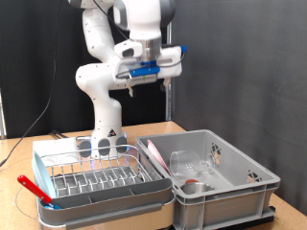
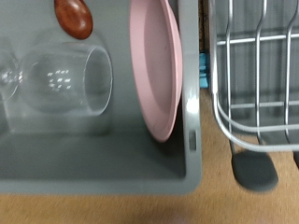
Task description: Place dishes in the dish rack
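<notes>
Your gripper [image 1: 165,84] is hanging high above the table, over the gap between the dish rack [image 1: 96,172] and the grey crate [image 1: 216,182], and it is holding nothing and touching nothing. From the exterior view I cannot tell how far the fingers are spread (they are small and dark against the black curtain), and the wrist view is not showing the fingertips at all.

Your arm is standing upright from its base behind the rack, bending at the elbow and reaching toward the exterior view's right, with the hand pointing straight down.

Most of the dishes are sitting in the crate, but a light-blue plate is in the rack. In the wrist view you are looking down on a clear drinking glass [image 2: 65,79] lying on its side on the crate floor, a reddish-brown spoon [image 2: 73,17] just beside it with only its bowl end showing, and a pink plate [image 2: 157,65] leaning on edge against the crate wall. In the exterior view the glass [image 1: 187,165] is showing as a pale, see-through shape toward the crate's middle.

The rack is lying at the exterior view's left, a pale tray with a silver wire grid, and its wire rim [image 2: 257,70] is showing just beside the crate in the wrist view. A red-handled utensil [image 1: 34,189] is lying at the rack's left edge.
</notes>
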`<move>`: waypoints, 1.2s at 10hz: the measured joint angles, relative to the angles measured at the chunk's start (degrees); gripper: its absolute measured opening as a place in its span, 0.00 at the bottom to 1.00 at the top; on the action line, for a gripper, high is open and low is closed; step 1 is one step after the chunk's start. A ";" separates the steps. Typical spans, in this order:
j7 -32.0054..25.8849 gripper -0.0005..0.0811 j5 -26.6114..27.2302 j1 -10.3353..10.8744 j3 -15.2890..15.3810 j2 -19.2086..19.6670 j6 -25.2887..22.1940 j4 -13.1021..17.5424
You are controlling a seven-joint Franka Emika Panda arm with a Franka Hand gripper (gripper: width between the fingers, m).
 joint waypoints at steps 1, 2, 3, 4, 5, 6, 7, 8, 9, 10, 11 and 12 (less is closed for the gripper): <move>-0.08 0.99 -0.65 0.00 0.22 1.40 3.73 -1.70; -0.08 0.99 -1.46 0.00 0.45 2.82 7.01 -3.22; -0.08 0.99 -2.18 0.00 0.70 4.29 10.08 -4.60; -0.22 0.99 -2.75 0.00 0.97 5.88 13.04 -5.93; -0.55 0.99 -3.34 0.00 1.13 7.38 15.41 -7.09; -0.94 0.99 -4.00 0.00 1.21 8.68 17.77 -8.19; -0.97 0.99 -4.56 0.00 1.30 9.76 19.81 -9.14; -0.97 0.99 -4.85 -0.01 1.41 10.64 20.92 -9.66; -0.97 0.99 -5.07 -0.01 1.58 11.37 21.31 -10.16; -0.97 0.99 -5.49 -0.01 1.73 12.06 21.48 -10.54; -0.96 0.99 -6.16 -0.02 1.81 12.61 22.01 -11.10; -0.94 0.99 -6.67 -0.03 1.84 13.19 23.24 -11.64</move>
